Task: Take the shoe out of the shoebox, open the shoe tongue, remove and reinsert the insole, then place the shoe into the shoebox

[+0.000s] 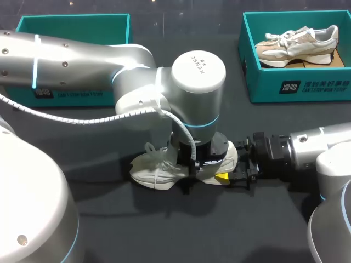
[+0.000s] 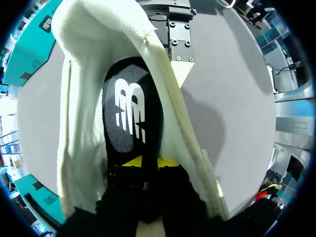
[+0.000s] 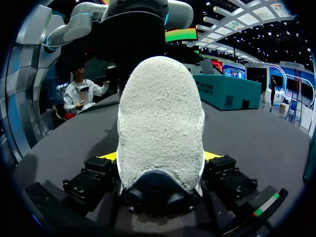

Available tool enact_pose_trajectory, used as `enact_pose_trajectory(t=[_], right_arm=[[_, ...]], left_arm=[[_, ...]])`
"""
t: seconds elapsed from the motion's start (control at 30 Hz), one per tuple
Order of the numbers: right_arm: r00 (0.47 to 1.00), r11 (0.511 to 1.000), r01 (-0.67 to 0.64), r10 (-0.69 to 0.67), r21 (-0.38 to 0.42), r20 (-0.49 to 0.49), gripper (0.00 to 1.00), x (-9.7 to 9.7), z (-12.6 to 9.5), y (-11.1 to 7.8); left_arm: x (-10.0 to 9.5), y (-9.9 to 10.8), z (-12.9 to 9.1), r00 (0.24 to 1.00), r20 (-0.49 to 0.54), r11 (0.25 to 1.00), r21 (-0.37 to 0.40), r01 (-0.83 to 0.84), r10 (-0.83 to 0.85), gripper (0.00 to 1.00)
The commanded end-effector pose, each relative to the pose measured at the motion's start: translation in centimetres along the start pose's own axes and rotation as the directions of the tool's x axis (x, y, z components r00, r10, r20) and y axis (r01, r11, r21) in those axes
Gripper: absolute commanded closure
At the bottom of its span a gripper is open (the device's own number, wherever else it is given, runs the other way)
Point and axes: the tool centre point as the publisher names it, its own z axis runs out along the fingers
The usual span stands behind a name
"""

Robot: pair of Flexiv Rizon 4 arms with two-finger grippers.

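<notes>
A white shoe [image 1: 153, 170] lies on its sole mid-table, toe to the left. My left gripper [image 1: 200, 164] reaches straight down into its opening, mostly hidden under the wrist. In the left wrist view, the left gripper [image 2: 148, 162] is closed on the middle of the black insole [image 2: 131, 113] with its white logo, inside the white upper [image 2: 79, 123]. My right gripper [image 1: 227, 172] comes in from the right. The right gripper [image 3: 159, 157] has a yellow tip on each side of the shoe's heel [image 3: 160, 108], touching it. An empty teal shoebox [image 1: 74, 27] stands at the back left.
A second teal shoebox [image 1: 263, 82] at the back right holds a beige-and-white shoe [image 1: 296, 44]. My left arm's big wrist [image 1: 197, 76] looms over the middle of the dark table [image 1: 109, 219].
</notes>
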Motion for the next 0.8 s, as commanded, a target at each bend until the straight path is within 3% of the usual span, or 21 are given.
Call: enact_pose_trajectory(t=[0.03,0.37,0.8], right_arm=[[1.0,1.0,-0.001,0.001,0.004,0.0,1.0,0.1,0.0,0.3],[1.0,1.0,-0.001,0.001,0.004,0.0,1.0,0.1,0.0,0.3],[1.0,1.0,-0.001,0.001,0.004,0.0,1.0,0.1,0.0,0.3]], left_arm=[[-0.8,0.4,0.8,0.999,-0.027,0.999,0.033,-0.016,0.017,1.0],[0.1,0.6,-0.2,0.999,-0.033,0.994,0.104,-0.038,0.041,1.0],[0.2,1.5,-2.6,0.997,-0.025,0.945,0.32,0.071,-0.066,1.0]])
